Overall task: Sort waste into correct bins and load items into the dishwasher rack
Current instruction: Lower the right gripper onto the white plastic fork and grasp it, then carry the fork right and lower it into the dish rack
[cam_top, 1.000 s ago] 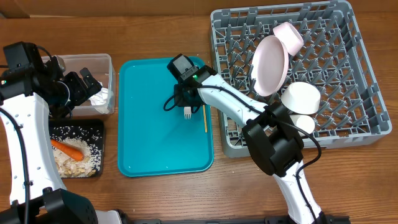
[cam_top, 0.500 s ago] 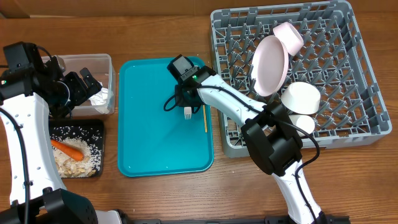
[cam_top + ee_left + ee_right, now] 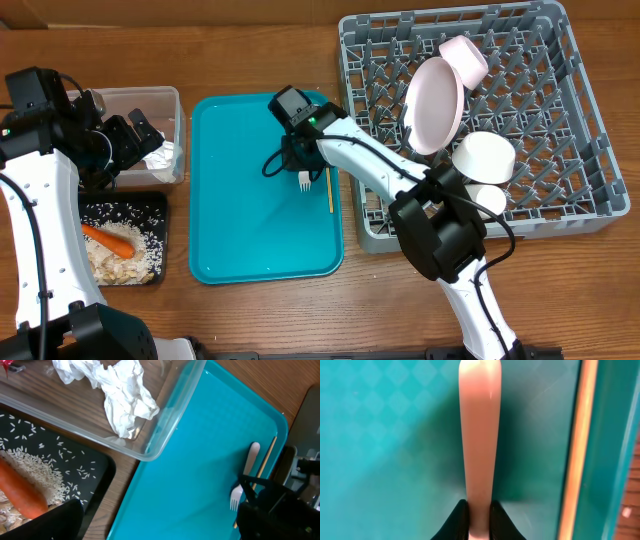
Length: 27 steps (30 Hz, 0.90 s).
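Most of the table's right side belongs to the dishwasher rack (image 3: 545, 95), where a pale round plate (image 3: 435, 105), a small pink bowl (image 3: 465, 58) and white cups (image 3: 485, 155) lean among the pegs. Beside it lies the teal tray (image 3: 250, 210). Left of that sit the clear tub (image 3: 130, 95), holding crumpled tissues (image 3: 125, 395), and the black tray (image 3: 163, 215) with the carrot (image 3: 108, 238), rice and scraps. The waste looks sorted, so cutlery seems to be what remains.

The right gripper (image 3: 478, 522) is down on the teal tray with its fingertips pinched together on the handle of the white fork (image 3: 302, 182), which lies flat with its tines towards the tray's near side. A thin chopstick (image 3: 329, 188) lies parallel just beside it, against the tray's right lip. The left gripper (image 3: 128, 135) hovers over the tub; its fingers are wide apart.

The grip looks narrow and set near one end of a smooth handle (little surface to hold). My worry is that the fork could swivel or slip free on lifting. A sideways drag might also nudge the chopstick off the lip, and the rack's open grid floor may let the fork fall through.
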Each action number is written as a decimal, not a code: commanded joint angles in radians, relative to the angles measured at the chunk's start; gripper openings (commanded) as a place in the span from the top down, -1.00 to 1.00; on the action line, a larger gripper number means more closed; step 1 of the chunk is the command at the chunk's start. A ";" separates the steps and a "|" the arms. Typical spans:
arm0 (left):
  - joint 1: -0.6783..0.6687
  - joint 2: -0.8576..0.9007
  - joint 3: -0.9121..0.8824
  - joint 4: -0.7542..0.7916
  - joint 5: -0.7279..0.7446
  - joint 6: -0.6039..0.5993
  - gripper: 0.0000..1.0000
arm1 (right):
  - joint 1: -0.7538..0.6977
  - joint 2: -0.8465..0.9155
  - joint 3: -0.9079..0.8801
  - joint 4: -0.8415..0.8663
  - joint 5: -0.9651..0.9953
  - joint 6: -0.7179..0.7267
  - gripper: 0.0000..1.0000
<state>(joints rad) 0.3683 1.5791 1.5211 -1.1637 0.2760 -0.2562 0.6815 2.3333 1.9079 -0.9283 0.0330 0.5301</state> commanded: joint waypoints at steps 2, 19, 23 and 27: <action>-0.002 -0.021 0.017 0.000 0.005 -0.006 -1.00 | 0.003 0.003 0.111 -0.054 0.018 -0.041 0.77; -0.002 -0.021 0.017 0.000 0.005 -0.006 -1.00 | -0.153 -0.190 0.215 -0.322 0.079 -0.128 0.76; -0.002 -0.021 0.017 0.000 0.005 -0.006 -1.00 | -0.203 -0.239 0.215 -0.360 0.083 -0.146 0.76; -0.002 -0.021 0.017 0.000 0.005 -0.006 -1.00 | -0.261 -0.250 0.214 -0.395 0.079 -0.192 0.75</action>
<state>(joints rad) 0.3683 1.5791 1.5211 -1.1637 0.2760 -0.2562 0.4500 2.1162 2.0979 -1.3106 0.1078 0.3904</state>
